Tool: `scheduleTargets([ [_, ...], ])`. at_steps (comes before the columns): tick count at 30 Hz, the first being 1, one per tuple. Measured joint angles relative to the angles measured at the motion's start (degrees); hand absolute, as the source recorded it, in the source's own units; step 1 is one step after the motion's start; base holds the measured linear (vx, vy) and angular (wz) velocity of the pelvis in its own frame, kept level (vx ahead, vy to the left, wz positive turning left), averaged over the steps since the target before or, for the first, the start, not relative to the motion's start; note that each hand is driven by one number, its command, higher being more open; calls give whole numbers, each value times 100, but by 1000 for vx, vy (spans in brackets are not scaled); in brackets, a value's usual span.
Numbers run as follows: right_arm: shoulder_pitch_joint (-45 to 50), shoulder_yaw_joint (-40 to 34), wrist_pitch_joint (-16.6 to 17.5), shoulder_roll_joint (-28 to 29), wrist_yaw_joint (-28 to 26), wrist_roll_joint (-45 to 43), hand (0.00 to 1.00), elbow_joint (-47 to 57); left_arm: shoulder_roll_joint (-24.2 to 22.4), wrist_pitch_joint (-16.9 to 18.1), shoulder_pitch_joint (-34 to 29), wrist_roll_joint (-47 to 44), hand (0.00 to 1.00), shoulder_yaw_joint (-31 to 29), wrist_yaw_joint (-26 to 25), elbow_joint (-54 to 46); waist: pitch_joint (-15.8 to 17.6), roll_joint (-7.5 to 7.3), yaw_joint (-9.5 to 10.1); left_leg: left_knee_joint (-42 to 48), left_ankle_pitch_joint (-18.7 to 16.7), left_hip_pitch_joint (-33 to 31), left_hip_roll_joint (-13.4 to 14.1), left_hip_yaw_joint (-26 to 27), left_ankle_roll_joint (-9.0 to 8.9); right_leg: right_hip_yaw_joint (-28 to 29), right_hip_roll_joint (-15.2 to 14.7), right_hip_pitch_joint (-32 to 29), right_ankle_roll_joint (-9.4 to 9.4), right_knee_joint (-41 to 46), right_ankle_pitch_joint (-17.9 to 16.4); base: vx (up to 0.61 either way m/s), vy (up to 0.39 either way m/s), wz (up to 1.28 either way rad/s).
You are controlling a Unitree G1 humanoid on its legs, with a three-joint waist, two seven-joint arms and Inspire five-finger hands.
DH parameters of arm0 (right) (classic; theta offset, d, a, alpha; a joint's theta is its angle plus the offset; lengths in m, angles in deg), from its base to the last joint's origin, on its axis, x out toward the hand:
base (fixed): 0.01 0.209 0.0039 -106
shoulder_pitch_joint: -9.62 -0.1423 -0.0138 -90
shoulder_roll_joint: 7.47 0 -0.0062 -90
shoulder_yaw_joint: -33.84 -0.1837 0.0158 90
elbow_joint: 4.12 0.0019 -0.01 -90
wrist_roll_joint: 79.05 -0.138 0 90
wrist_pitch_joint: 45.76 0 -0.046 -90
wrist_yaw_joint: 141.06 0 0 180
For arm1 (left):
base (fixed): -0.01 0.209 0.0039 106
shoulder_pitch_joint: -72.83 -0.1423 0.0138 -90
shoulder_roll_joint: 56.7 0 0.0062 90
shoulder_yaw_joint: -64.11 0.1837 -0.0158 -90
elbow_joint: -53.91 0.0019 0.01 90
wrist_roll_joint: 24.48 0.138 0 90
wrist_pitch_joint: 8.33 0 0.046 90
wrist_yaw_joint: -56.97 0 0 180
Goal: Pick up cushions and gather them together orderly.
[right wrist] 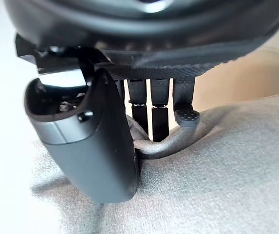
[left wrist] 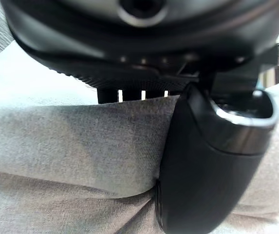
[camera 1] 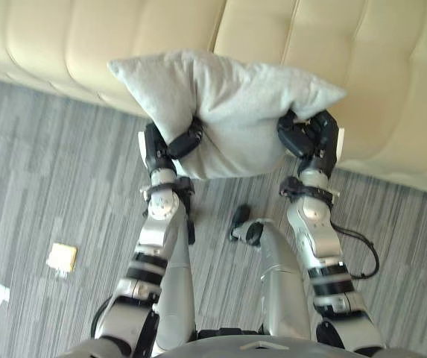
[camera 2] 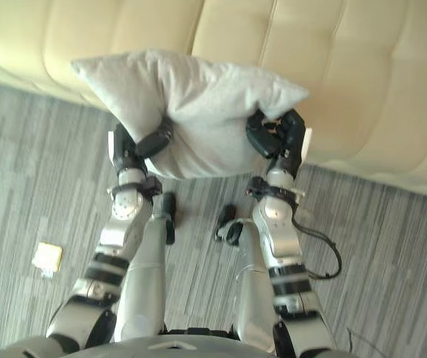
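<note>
**Grey striped carpet floor (camera 1: 49, 171), cream padded sofa (camera 1: 392, 74), and one light grey rectangular fabric cushion (camera 1: 228, 112) held between two hands**

Seen from the head camera looking down, the cushion hangs in the air between the two hands, clear of the carpet. Its far edge shows in front of the sofa's front. The left robot hand (camera 1: 170, 145) is clamped on the cushion's near left edge, and its thumb presses a dent into the cloth. The right robot hand (camera 1: 310, 138) is clamped on the near right edge. In its wrist view its fingers (right wrist: 159, 122) and thumb pinch a raised fold of the grey fabric. The cushion is tilted, with its corner beyond the left robot hand pointing outward and its corner above the right robot hand sticking out past that hand. A small pale yellow square object (camera 1: 62, 257) lies flat on the carpet, well apart from the left robot hand, out to that hand's left and nearer the robot.
</note>
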Motion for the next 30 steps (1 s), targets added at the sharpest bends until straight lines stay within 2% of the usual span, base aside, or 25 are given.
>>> scheduleTargets([
  [2,386,35,47,-45,-132,45,0,122,-19,21,-354,0,0,100,29,-116,-226,-1,6,-264,3,359,1,41,4,-1,54,349,51,-273,30,161,22,-5],
  [4,1057,213,55,-161,-291,53,0,391,-20,24,-986,0,0,173,108,-335,-475,-7,5,-733,11,1102,2,149,16,27,132,1045,141,-752,84,166,33,-12],
  [8,1844,343,56,-209,-472,161,0,785,-10,25,-1770,1,0,294,189,-738,-845,13,9,-1207,13,1804,12,272,21,66,228,1718,249,-1282,157,169,37,-9],
  [9,1847,343,56,-209,-473,161,0,786,-9,25,-1774,1,0,295,189,-740,-848,14,9,-1209,13,1807,12,272,21,66,229,1720,250,-1285,158,187,37,-13],
  [10,2060,352,56,-209,-544,174,0,923,-3,24,-2060,1,0,350,222,-903,-1051,31,12,-1401,12,2053,19,340,23,115,262,1934,306,-1485,200,154,29,-16],
  [13,2165,357,59,-212,-627,341,0,969,0,41,-2281,1,0,350,299,-944,-1270,90,19,-1578,-34,2390,27,461,77,201,314,2259,361,-1763,268,97,34,-17],
  [15,2177,356,59,-224,-628,384,0,971,1,41,-2331,1,0,356,335,-943,-1332,128,14,-1593,-73,2486,21,468,91,223,329,2374,387,-1867,304,74,52,-10],
  [19,2186,356,60,-225,-653,397,0,884,69,42,-2421,2,0,362,372,-942,-1449,138,18,-1551,-205,2602,-56,572,183,356,290,2471,473,-1897,366,54,68,-15],
  [20,2152,357,60,-226,-660,435,0,723,94,42,-2499,2,0,362,378,-934,-1444,144,15,-1453,-331,2681,-45,630,253,451,246,2425,563,-1617,375,29,83,-21],
  [22,2137,356,60,-228,-660,530,0,503,133,40,-2587,3,0,368,402,-920,-1440,142,2,-1321,-490,2758,-47,660,303,555,145,2236,608,-1001,398,20,92,-15],
  [24,2139,357,57,-211,-659,728,0,118,209,29,-2768,9,0,368,423,-910,-1418,116,-29,-1154,-699,2992,-94,682,367,771,-49,1853,814,198,690,44,76,-5],
  [26,2140,355,47,-212,-659,837,0,-33,213,0,-2777,14,0,368,422,-903,-1391,119,-64,-1242,-722,3117,-125,582,478,899,-104,1641,689,677,910,32,-10,21],
  [27,2139,360,39,-192,-659,841,0,-45,217,2,-2772,37,0,368,419,-904,-1363,163,-111,-1309,-721,3138,-128,469,504,963,-43,1635,641,533,679,58,-71,41],
  [28,2132,360,39,-180,-659,847,0,-42,216,2,-2762,57,0,368,417,-904,-1377,135,-122,-1395,-705,3135,-129,381,530,1044,41,1621,660,213,439,53,-61,36],
  [29,2121,359,40,-181,-659,848,0,-42,216,2,-2760,59,0,368,417,-904,-1373,142,-124,-1421,-702,3126,-128,308,534,1079,94,1621,668,-7,387,112,-126,51],
  [30,2089,346,41,-186,-659,854,0,-42,235,3,-2753,63,0,368,418,-904,-1400,98,-172,-1499,-703,3067,-156,73,518,1317,331,1689,722,-1062,414,152,-164,75],
])
